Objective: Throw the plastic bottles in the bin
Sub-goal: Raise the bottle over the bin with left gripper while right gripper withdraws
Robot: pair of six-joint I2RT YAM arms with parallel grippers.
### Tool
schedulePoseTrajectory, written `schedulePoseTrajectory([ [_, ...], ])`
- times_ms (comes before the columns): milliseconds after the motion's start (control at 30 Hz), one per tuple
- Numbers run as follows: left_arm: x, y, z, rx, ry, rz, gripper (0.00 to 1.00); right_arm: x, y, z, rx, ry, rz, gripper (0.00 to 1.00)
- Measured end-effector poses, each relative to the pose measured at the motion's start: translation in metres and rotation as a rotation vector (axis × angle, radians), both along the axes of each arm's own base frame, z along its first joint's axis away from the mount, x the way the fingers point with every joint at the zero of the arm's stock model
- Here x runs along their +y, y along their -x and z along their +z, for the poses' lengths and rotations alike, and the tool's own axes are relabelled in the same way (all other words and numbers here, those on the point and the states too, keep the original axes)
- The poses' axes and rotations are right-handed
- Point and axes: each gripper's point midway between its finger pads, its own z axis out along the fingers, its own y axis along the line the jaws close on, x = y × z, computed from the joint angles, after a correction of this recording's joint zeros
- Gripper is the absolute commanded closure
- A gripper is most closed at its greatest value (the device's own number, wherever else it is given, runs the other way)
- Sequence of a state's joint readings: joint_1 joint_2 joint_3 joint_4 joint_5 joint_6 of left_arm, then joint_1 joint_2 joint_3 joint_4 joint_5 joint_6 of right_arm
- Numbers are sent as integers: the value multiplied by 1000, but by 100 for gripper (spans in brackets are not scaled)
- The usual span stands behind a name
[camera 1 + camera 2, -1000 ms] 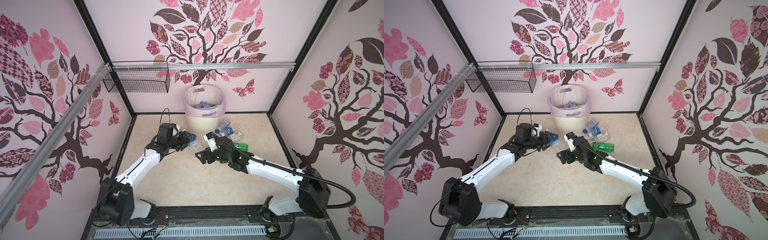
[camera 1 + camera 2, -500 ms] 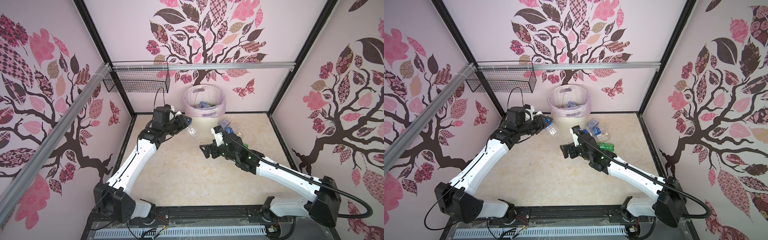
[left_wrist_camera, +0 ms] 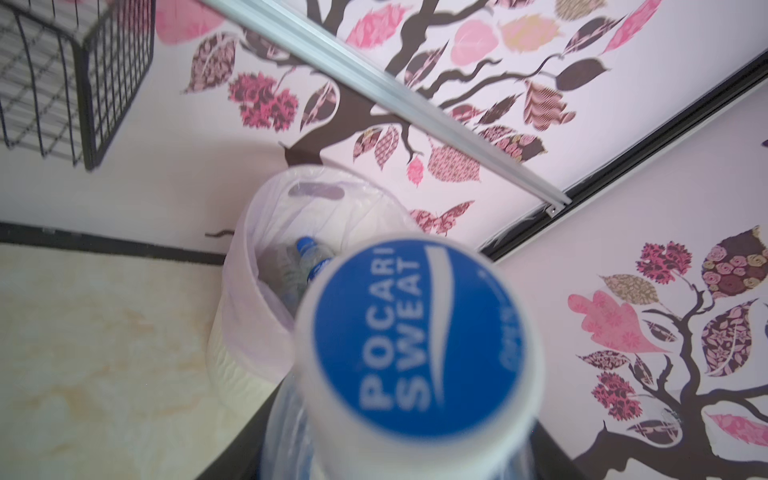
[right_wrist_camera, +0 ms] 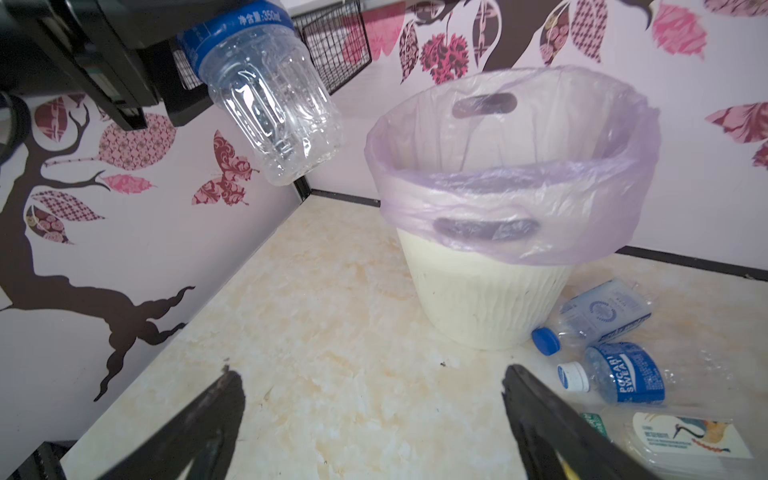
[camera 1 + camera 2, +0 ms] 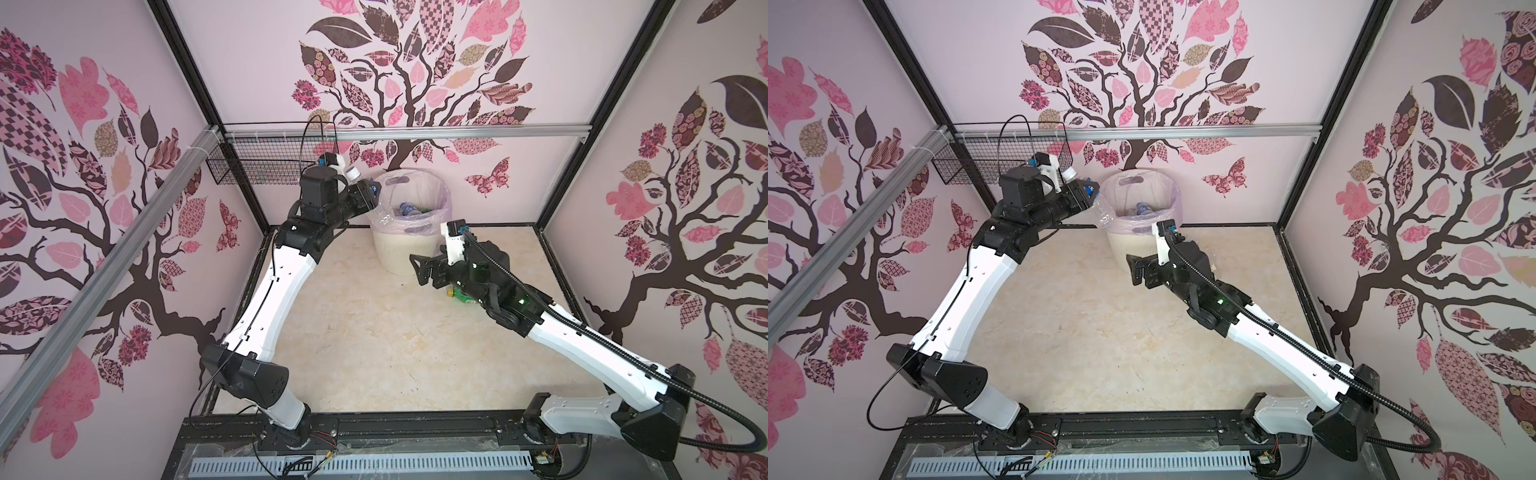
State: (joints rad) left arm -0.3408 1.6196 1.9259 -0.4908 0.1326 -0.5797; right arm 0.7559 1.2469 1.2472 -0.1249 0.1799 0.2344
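Left arm (image 5: pixel 270 299) and right arm (image 5: pixel 590 353) — white link shells, black joints; black corrugated conduit (image 5: pixel 725 412) along the right; right gripper (image 4: pixel 370 372) black.

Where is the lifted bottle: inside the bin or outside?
Outside: the left gripper holds the bottle in the air, beside the rim of the bin.

You get bright, even, diffuse light in both top views; the floor (image 5: pixel 374 353) shows hardly any shadow, and nothing hard-edged. Wide-angle perspective splays the black frame posts (image 5: pixel 183 66) outward towards the corners. In the left wrist view the bottle cap (image 3: pixel 419 336) sits so near the lens that it is out of focus, its lettering fuzzy, and the wall decals (image 3: pixel 266 99) behind look slightly smeared. In the right wrist view the right gripper (image 4: pixel 370 399) shows its fingers (image 4: pixel 216 415) as dark blurs, while the clear bottle (image 4: pixel 270 104) and the pink bag (image 4: pixel 519 195) catch small white glints.
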Motion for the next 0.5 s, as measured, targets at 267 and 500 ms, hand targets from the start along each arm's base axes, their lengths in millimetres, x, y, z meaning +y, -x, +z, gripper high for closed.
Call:
schedulePoseTrajectory([
  [267, 0, -21, 78, -279, -29, 46, 54, -29, -19, 45, -88, -50, -86, 1],
  [500, 0, -14, 121, -443, -39, 71, 54, -29, -20, 43, -101, -36, -88, 0],
])
